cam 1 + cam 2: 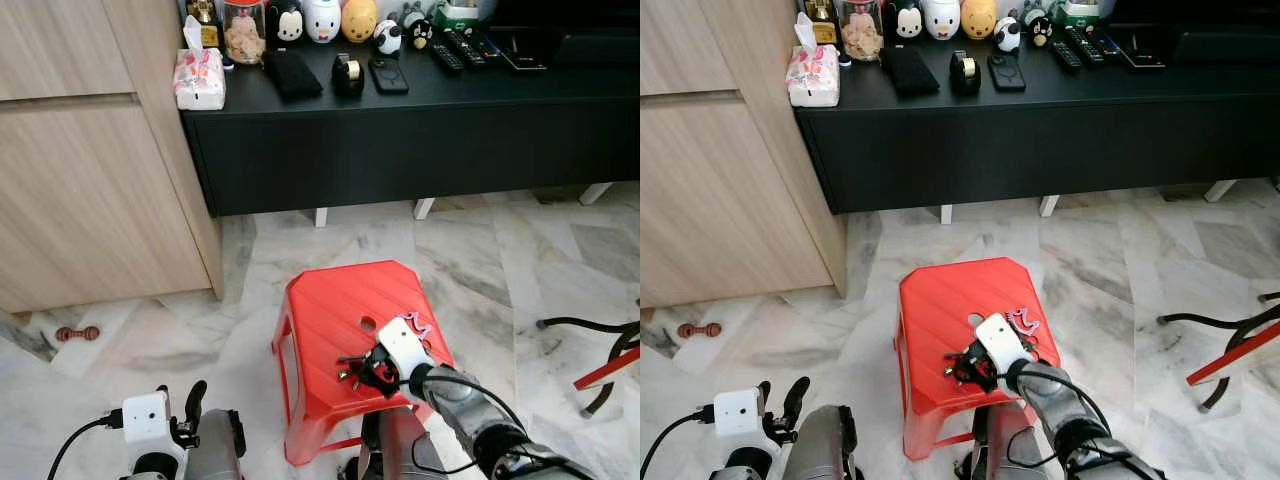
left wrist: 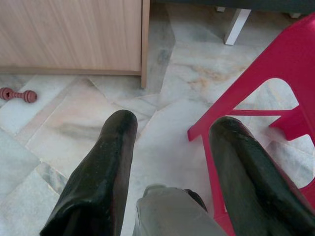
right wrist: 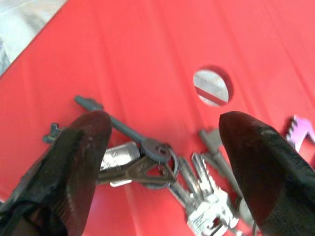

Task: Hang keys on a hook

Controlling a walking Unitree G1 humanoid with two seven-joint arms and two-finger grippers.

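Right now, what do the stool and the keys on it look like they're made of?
The stool looks like moulded red plastic: glossy, ribbed top with a round hole. The keys look like metal: silvery, shiny blades and a darker long-shafted key on a ring. The right gripper hovers open over them.

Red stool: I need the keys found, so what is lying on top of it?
On the red stool lies a bunch of keys, with the open right pincer above it. The pincer hides part of a pink piece.
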